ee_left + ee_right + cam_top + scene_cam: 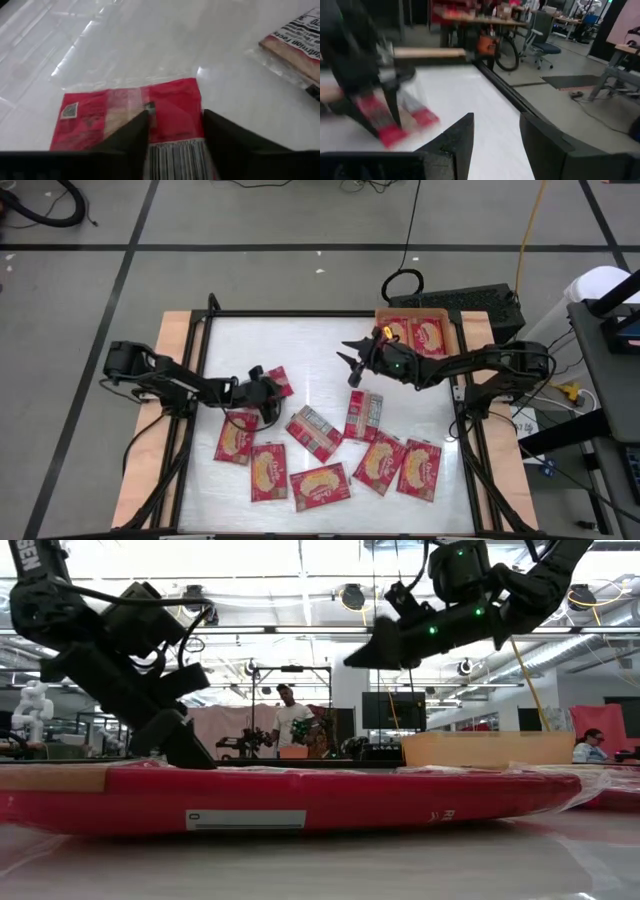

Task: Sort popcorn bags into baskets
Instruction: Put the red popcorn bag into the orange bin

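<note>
The table (200, 330) is strewn with popcorn bags (320, 485); two lie in the orange tray (450, 325), far right. One bag (130, 107) is straddled by the left gripper (268, 390), jaws apart. The right gripper (352, 360) is held open, empty, beside the tray.

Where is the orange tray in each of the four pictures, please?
High view: orange tray at the table's far edge, right of centre, two red packets inside.
Low view: pale orange wall right of centre, behind the near packet.
Left wrist view: not in it.
Right wrist view: not in it.
Shared landmark: the right gripper close by.
</note>
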